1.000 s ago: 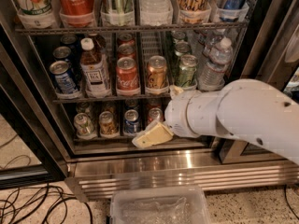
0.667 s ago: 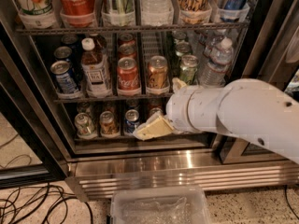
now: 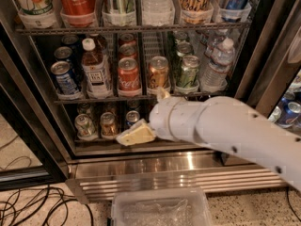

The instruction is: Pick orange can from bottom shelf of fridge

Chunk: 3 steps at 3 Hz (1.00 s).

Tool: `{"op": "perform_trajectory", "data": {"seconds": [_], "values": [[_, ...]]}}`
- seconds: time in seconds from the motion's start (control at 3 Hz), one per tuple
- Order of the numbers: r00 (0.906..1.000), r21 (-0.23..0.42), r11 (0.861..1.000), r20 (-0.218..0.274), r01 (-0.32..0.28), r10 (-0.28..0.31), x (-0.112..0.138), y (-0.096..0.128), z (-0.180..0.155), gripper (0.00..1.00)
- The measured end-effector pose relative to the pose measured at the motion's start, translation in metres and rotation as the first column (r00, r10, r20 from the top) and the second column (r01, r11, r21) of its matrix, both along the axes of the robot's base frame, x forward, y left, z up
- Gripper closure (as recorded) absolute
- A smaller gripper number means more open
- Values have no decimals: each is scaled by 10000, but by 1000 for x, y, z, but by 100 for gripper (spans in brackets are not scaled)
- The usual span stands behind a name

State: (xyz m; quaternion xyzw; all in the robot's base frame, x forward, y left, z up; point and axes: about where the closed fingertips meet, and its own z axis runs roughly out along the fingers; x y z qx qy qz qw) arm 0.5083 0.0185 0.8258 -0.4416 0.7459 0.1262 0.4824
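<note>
The orange can [image 3: 108, 124] stands on the bottom shelf [image 3: 101, 140] of the fridge [image 3: 33, 102], between a silver-green can [image 3: 84, 125] on its left and a blue can [image 3: 132, 118] on its right. My gripper [image 3: 136, 134], cream-coloured at the end of the white arm [image 3: 225, 131], is at the front of the bottom shelf. It is just right of the orange can and in front of the blue can. The arm hides the right half of the bottom shelf.
The middle shelf holds blue cans [image 3: 64, 77], a bottle [image 3: 96, 68], a red can [image 3: 128, 74], a bronze can [image 3: 158, 72], a green can [image 3: 188, 71] and a water bottle [image 3: 217, 65]. A clear plastic bin [image 3: 160, 208] and cables [image 3: 33, 206] lie on the floor.
My gripper has moved left along the front of the bottom shelf, closer to the orange can. The cans have not moved.
</note>
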Motion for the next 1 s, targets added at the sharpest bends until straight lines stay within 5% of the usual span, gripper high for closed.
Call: {"op": "perform_trajectory", "data": {"seconds": [0.33, 0.67, 1.0], "values": [[9992, 1387, 9896, -55, 394, -390, 7, 20, -39, 0], [9975, 2664, 9626, -624, 497, -343, -14, 71, -78, 0], [9991, 3253, 9449, -303, 376, -293, -18, 104, -62, 0]]}}
